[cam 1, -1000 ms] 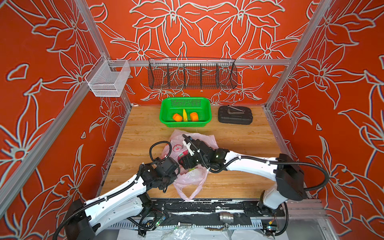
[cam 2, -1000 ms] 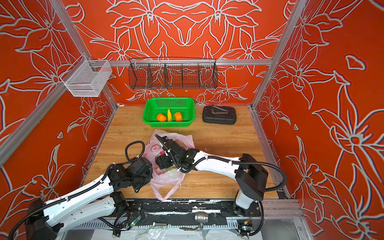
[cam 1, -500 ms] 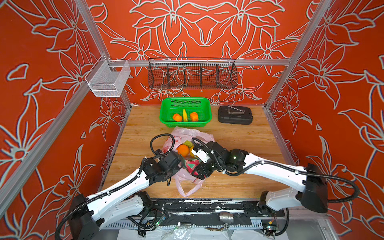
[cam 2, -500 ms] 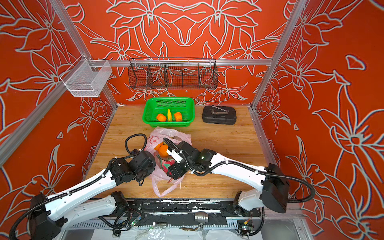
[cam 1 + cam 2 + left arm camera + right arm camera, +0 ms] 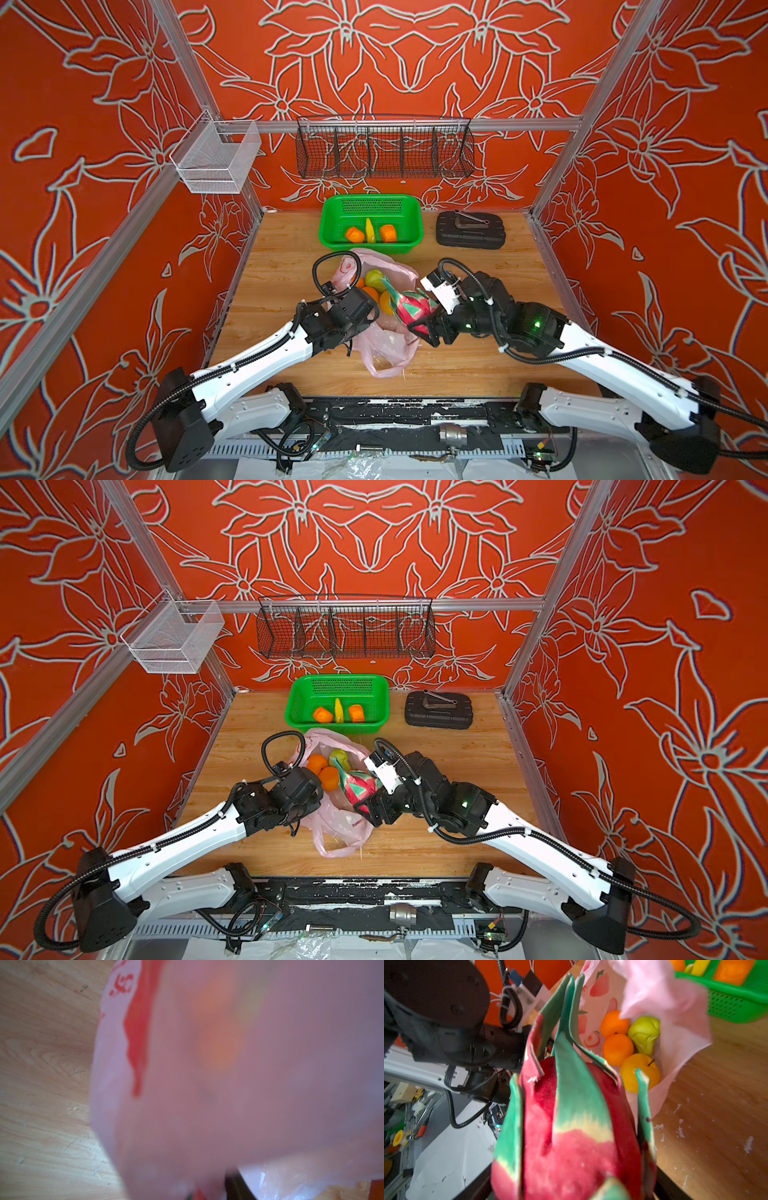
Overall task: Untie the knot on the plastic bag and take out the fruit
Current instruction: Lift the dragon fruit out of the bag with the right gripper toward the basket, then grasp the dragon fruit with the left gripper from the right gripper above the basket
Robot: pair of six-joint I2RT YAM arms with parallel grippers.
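In both top views the plastic bag [image 5: 386, 345] is lying mid-counter [image 5: 282, 266] with its mouth gaping, so we are judging the knot already undone and the emptying step under way. Our right hand [image 5: 422, 328] is clamping its wide-spread jaws around the magenta dragon fruit [image 5: 409, 305], which is held up above the bag's edge. Oranges [image 5: 371, 294] and a yellow-green fruit [image 5: 374, 279] are lying just beyond it in the bag. Our left hand [image 5: 360, 323] is pressing against the bag's left side, its jaws hidden under the wrist. Behind, the green basket [image 5: 372, 205] is holding two orange pieces and a banana.

In the left wrist view pink film is covering the lens. That hand is partly open, but we cannot tell whether it is pinching plastic. Red printed marks [image 5: 122, 987] are showing, script-like but unreadable.

In the right wrist view the dragon fruit is filling the frame between dark fingers [image 5: 671, 1189], and a yellow stemmed fruit [image 5: 639, 1072] is resting beside the oranges. Strawberry drawings [image 5: 600, 987] are decorating the film, and no brand is legible.

We are judging that the next move calls for carrying the lifted dragon fruit away from the bag.
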